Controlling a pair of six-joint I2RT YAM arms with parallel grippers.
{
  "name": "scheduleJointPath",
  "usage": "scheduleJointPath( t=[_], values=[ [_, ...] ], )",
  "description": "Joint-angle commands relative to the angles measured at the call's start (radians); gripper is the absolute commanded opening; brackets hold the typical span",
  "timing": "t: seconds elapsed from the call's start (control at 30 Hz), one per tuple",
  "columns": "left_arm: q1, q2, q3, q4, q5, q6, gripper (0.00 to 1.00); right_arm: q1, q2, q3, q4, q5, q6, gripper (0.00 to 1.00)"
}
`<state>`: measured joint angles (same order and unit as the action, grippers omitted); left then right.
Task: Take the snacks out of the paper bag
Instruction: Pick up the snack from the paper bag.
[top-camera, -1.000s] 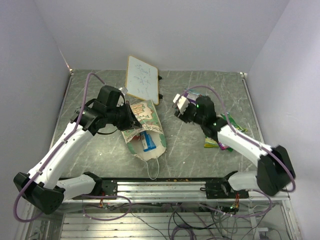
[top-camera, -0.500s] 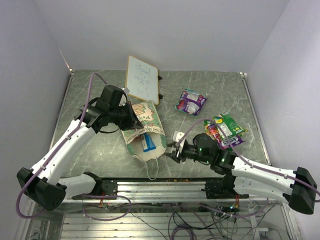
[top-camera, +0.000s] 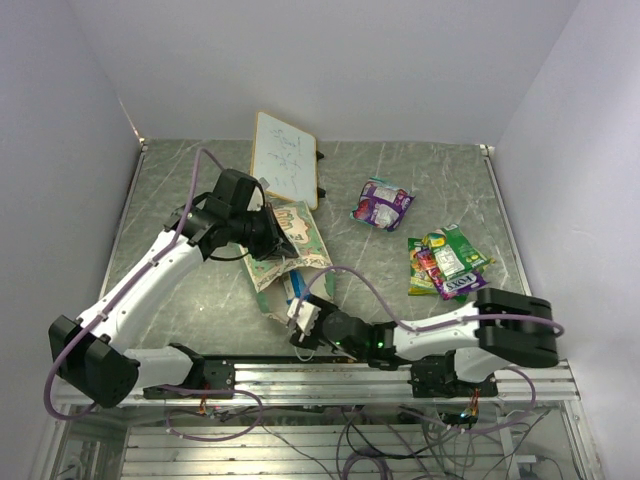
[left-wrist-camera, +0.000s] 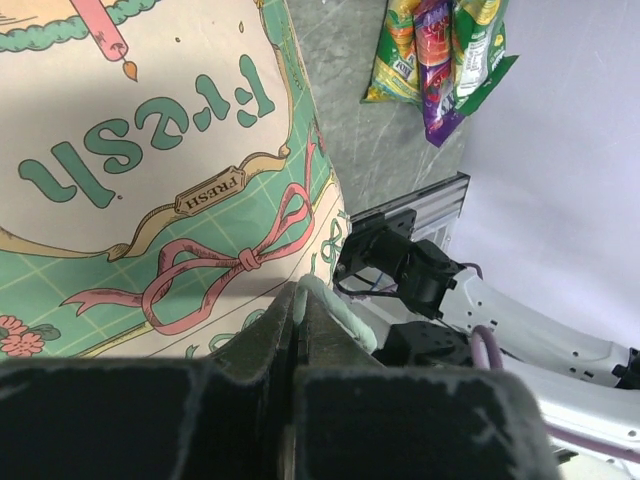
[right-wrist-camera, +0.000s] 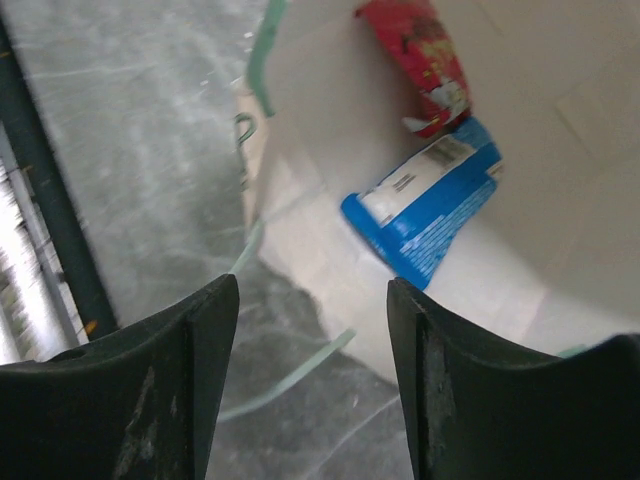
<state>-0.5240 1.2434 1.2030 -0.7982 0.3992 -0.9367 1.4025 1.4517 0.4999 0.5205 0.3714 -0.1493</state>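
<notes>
paper bag lies on desk centre-left, mouth twd near edge; blue packet + red packet inside. L end effector clenched on bag's edge. R end effector released, jaws apart at bag mouth. Purple packet + packet pile on desk to the right.

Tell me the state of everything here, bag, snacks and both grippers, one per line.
bag: on its side, mouth open toward the near edge, pinched by the left gripper
left gripper: shut on the bag
right gripper: open, empty, at the bag's mouth
blue packet: inside the bag
red packet: inside the bag, deeper in
purple packet: outside the bag
packet pile: outside the bag, overlapping
</notes>
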Motion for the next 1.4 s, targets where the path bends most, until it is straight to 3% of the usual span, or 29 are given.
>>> scheduleJointPath(
  t=[0.0,0.37,0.6,1.23,1.3,1.37],
  values=[
    [-0.011,0.028,0.027,0.029,0.041,-0.026,0.07,0.004,0.117,0.081,0.258,0.186,-0.038,0.63],
    [-0.034,0.067,0.093,0.010,0.021,-0.025,0.07,-0.038,0.314,0.047,0.618,0.331,-0.048,0.72],
    [-0.034,0.102,0.143,-0.052,0.018,0.019,0.07,-0.071,0.386,-0.007,0.800,0.321,-0.063,0.75],
    [-0.033,0.109,0.140,-0.117,0.052,0.078,0.07,-0.193,0.644,0.055,0.872,0.273,0.026,0.79],
    [-0.031,0.110,0.146,-0.129,0.051,0.084,0.07,-0.207,0.660,0.055,0.858,0.259,0.054,0.77],
    [-0.031,0.107,0.151,-0.140,0.043,0.092,0.07,-0.220,0.670,0.053,0.838,0.234,0.079,0.68]
  ],
)
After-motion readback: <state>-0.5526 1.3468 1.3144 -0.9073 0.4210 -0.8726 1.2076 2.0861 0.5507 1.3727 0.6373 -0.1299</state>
